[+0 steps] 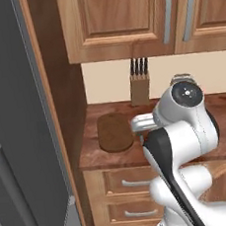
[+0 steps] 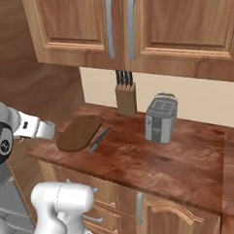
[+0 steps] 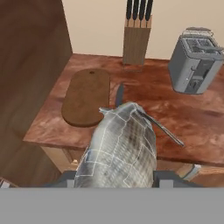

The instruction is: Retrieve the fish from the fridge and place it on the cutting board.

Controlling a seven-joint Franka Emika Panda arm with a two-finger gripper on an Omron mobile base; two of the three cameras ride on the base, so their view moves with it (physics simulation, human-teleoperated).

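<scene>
Tool (image 3: 114,180) jaws clamp the fish (image 3: 119,146), which juts toward twelve o'clock in the hand view. Beyond lies the brown surface (image 3: 183,113); on it the cutting board (image 3: 86,96) sits at ten o'clock from the fish, a knife (image 3: 119,94) just beside it.

Cutting board (image 2: 79,133) lay on counter (image 2: 170,160) at its left end, beside tall side panel. Knife (image 2: 99,141) lay on counter just right of board. Knife block (image 2: 126,99) stood behind both, against back wall. Toaster (image 2: 161,118) stood right of block. Fridge (image 1: 19,145) stood left of counter. Fish (image 3: 118,146) sat before counter's front edge, between finger tips.
</scene>
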